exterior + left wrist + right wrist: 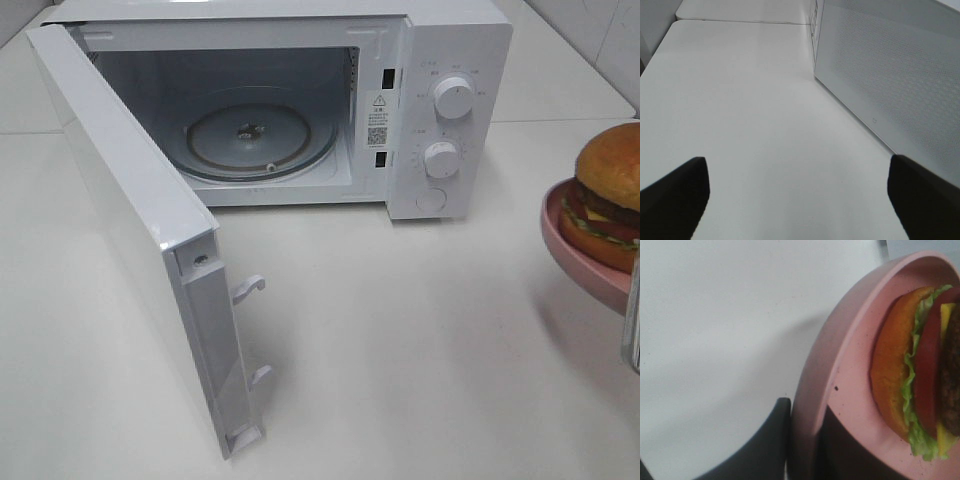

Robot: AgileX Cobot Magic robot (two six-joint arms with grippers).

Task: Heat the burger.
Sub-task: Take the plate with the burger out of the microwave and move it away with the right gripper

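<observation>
The burger (607, 195), with its golden-brown bun, lettuce, tomato, cheese and dark patty, sits on a pink plate (578, 255) at the far right edge, held above the table. In the right wrist view my right gripper (805, 412) is shut on the plate's rim (815, 370), one dark finger outside and one inside, with the burger (912, 375) close by. My left gripper (800, 200) is open with nothing between its fingers. It hovers over bare table beside the microwave door's outer face (890, 75).
The white microwave (455, 50) stands at the back with its door (130, 210) swung wide open toward the front left. Its glass turntable (262, 140) is bare. Two knobs (453, 98) sit on the right panel. White table (400, 340) lies between plate and microwave.
</observation>
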